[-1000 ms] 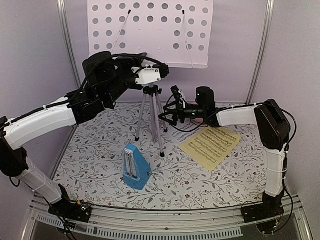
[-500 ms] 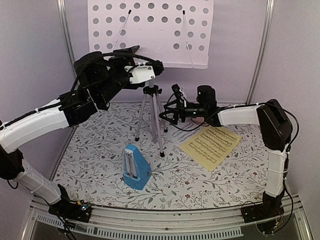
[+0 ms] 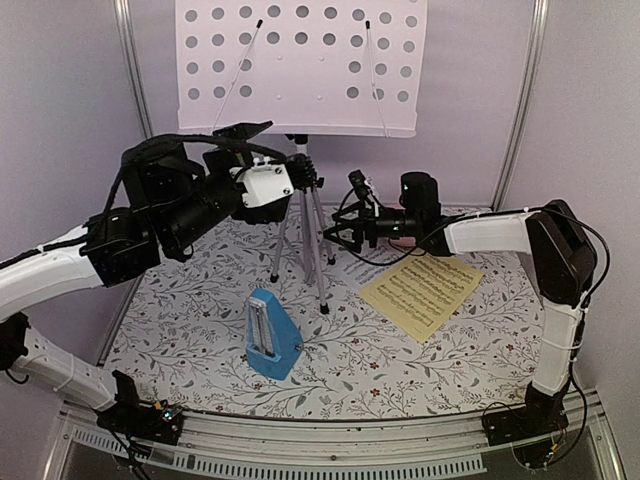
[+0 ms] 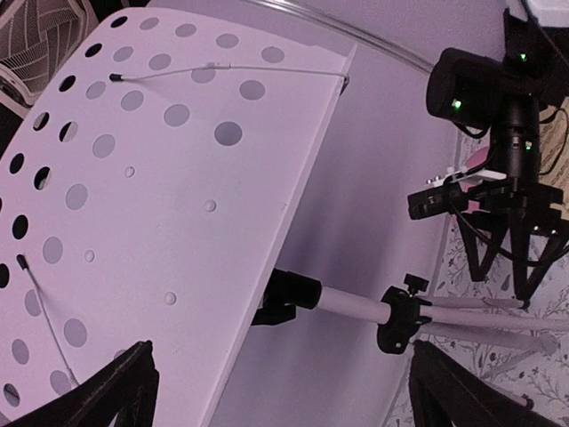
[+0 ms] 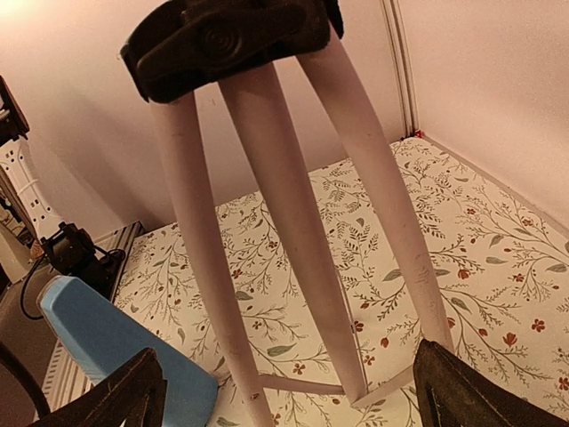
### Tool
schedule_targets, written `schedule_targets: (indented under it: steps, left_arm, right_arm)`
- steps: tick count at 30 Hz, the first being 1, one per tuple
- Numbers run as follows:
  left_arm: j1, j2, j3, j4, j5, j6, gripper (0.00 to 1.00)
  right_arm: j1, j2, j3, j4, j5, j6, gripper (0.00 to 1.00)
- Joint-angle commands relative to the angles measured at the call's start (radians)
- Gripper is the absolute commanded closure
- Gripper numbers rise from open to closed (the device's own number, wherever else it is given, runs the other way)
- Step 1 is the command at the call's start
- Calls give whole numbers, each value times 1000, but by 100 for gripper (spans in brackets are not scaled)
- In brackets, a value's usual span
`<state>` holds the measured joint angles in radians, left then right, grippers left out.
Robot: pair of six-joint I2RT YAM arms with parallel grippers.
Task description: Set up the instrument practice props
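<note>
The music stand has a pale perforated desk (image 3: 300, 65) on silver tripod legs (image 3: 312, 245) at the back of the mat. My left gripper (image 3: 283, 152) is open just left of the stand's neck, holding nothing. In the left wrist view the desk (image 4: 160, 205) and its pole (image 4: 351, 302) lie ahead of my open left gripper (image 4: 280, 400). My right gripper (image 3: 343, 212) is open beside the legs on the right. It faces the legs (image 5: 284, 231) and the blue metronome (image 5: 107, 347). The metronome (image 3: 270, 335) stands at front centre. The yellow sheet (image 3: 422, 290) lies flat, with a white sheet's edge (image 3: 375, 268) under it.
Lilac walls with metal corner posts (image 3: 135, 100) close in the flowered mat (image 3: 180, 320) on the left, back and right. A pink object (image 4: 477, 160) peeks out behind the right gripper. The arm bases sit on the rail (image 3: 330, 440) at the near edge.
My left gripper has opened, let go of the stand's neck and drawn back down and to the left. The right arm has hardly moved.
</note>
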<state>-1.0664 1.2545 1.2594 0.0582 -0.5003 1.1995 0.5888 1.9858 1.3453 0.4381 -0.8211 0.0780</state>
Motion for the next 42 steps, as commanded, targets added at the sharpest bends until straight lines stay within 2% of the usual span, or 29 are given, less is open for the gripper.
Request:
schedule_targets:
  steps: [1, 6, 13, 16, 20, 25, 29, 34, 37, 42]
  left_arm:
    - [-72, -63, -56, -74, -37, -244, 1]
    - [-95, -144, -145, -123, -14, -563, 1]
    - [-61, -260, -338, -178, 36, -854, 5]
    - [30, -324, -453, -168, 117, -977, 5]
    - [288, -371, -573, -123, 312, -1129, 6]
    - [528, -288, -609, -36, 514, -1162, 10]
    - [657, -195, -623, 75, 657, -1148, 12]
    - [733, -35, -594, 189, 750, -1108, 17]
    - [741, 54, -561, 216, 809, -1074, 23]
    - [741, 157, -523, 252, 868, -1043, 25]
  right_arm:
    - [5, -93, -50, -8, 2, 23, 1]
    - [-16, -134, -108, -12, 10, 28, 1]
    - [-37, -154, -127, -59, -23, 24, 1]
    - [-35, -157, -139, -62, -35, 31, 2]
    - [-1, -155, -165, -58, -16, 55, 4]
    - [35, -148, -184, -35, 24, 109, 7]
    - [53, -154, -200, -32, 80, 141, 7]
    - [92, -144, -223, -34, 148, 160, 8]
    - [111, -130, -233, -26, 184, 154, 9]
    - [134, -79, -225, -16, 215, 154, 10]
